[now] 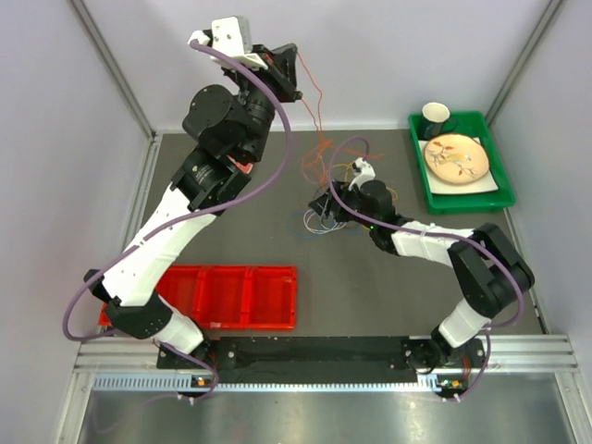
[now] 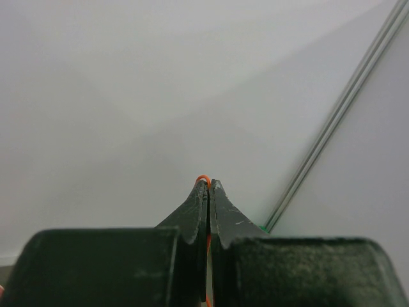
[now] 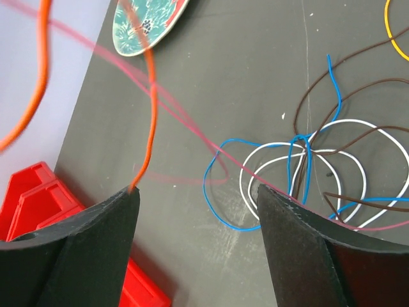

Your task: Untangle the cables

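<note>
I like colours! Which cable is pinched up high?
The orange cable, pinched in the left arm's shut fingers; the blue, white and brown cables lie on the table.

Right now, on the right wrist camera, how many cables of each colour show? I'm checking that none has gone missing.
Orange cable: 1
Red cable: 1
Blue cable: 1
White cable: 1
Brown cable: 1
Yellow cable: 1
Total: 6, taking each colour as one cable.
</note>
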Available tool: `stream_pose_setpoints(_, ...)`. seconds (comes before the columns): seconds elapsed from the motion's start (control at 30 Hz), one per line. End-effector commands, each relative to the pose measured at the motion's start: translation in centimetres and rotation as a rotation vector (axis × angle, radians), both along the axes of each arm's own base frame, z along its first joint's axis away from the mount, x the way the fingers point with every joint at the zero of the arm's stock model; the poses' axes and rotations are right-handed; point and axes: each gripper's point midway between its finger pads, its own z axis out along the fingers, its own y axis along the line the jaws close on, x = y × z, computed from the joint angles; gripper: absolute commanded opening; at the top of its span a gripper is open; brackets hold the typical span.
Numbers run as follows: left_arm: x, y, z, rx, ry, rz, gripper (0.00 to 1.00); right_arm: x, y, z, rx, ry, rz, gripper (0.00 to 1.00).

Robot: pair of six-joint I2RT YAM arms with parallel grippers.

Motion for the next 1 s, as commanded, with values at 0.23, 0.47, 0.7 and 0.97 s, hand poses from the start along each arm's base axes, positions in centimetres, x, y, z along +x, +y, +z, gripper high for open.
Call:
stream_pose_setpoints(0.23, -1.3, 2.0, 1.7, -0.043, -0.039, 0.022, 0.0, -0.9, -0.2, 5.3, 0.039, -0.131, -0.025, 0.78)
stream_pose_setpoints(0.47, -1.1, 1.6, 1.6, -0.043, -0.037, 0.016, 0.0, -2.3, -0.3, 6.8, 0.035, -0.16, -0.025, 0.84)
stream_pose_setpoints(0.7, -1.6, 1.9, 2.2, -0.06, -0.047, 0.007, 0.0, -0.3, 1.0, 5.8, -0.025, -0.143, -0.019, 0.93)
stream_pose_setpoints(0.97, -2.2, 2.4, 2.2, -0.05, -0.036, -0.002, 0.0, 2.9, 3.4, 3.7, -0.091, -0.121, 0.004, 0.95)
